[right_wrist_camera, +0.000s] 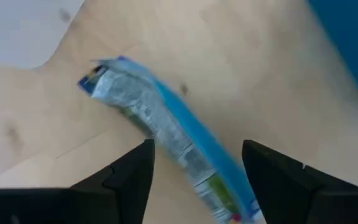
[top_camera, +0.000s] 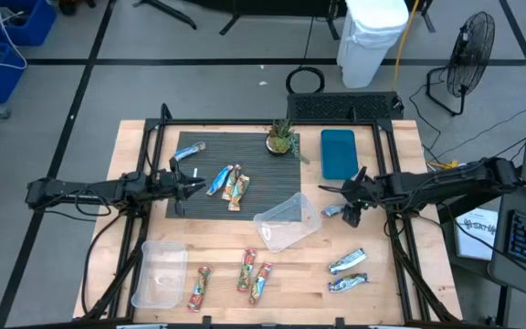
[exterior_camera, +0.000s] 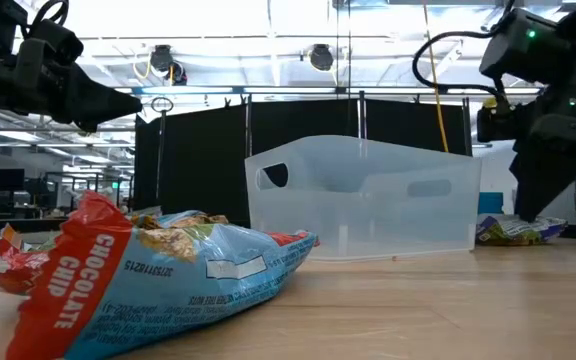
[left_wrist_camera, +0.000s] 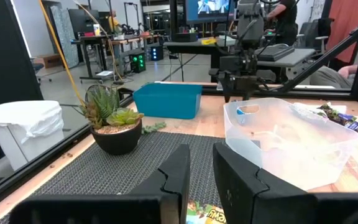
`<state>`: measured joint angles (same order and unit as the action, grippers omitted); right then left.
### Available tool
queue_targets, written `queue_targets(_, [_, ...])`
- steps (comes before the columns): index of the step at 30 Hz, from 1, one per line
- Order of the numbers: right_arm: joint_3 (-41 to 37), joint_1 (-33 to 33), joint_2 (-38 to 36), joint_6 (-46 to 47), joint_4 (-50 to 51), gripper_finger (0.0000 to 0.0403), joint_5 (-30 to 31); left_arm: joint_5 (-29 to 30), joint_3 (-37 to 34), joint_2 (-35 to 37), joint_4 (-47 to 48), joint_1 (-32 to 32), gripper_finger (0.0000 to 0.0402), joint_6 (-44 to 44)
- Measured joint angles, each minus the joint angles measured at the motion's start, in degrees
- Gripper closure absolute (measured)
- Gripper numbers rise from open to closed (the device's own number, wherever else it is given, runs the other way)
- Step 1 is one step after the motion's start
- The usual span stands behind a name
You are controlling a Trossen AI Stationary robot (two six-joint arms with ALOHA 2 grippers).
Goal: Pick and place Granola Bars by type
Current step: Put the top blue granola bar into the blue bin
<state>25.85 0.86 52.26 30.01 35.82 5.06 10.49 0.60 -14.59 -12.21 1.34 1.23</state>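
My right gripper (top_camera: 348,217) (right_wrist_camera: 194,171) hangs open, pointing down, over a silvery-blue granola bar (top_camera: 333,211) (right_wrist_camera: 166,134) that lies flat on the wooden table right of the clear tub; its fingers stand on either side of the bar, above it. My left gripper (top_camera: 196,187) (left_wrist_camera: 201,171) hovers level over the dark mat, its fingers a narrow gap apart, holding nothing. A blue and two orange bars (top_camera: 229,185) lie on the mat just beyond it. Three orange-red-green bars (top_camera: 247,271) lie near the table's near edge, two silvery-blue ones (top_camera: 347,272) at the near right.
A clear tub (top_camera: 288,222) (exterior_camera: 363,200) sits mid-table, tilted in plan, and a second clear tub (top_camera: 160,272) stands at the near left. A small potted plant (top_camera: 281,139) and a teal box (top_camera: 339,153) stand at the far side. One more bar (top_camera: 190,152) lies on the mat's far left.
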Motion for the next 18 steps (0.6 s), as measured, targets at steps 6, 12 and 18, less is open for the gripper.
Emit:
queue_targets(6, [-1.6, 0.0, 0.1, 0.8, -0.3, 0.0174, -0.7, 0.0, 0.0, 0.0, 0.0, 0.0, 0.0325, 0.0])
queue_targets(12, [-5.8, 0.0, 0.0, 2.6, -3.8, 0.0188, -0.4, 0.0, 0.0, 0.0, 0.0, 0.0, 0.0325, 0.0])
queue_targets(18, [-6.3, 0.0, -0.5, 5.5, -5.1, 0.0193, -0.2, 0.0, 0.0, 0.0, 0.0, 0.0, 0.0325, 0.0])
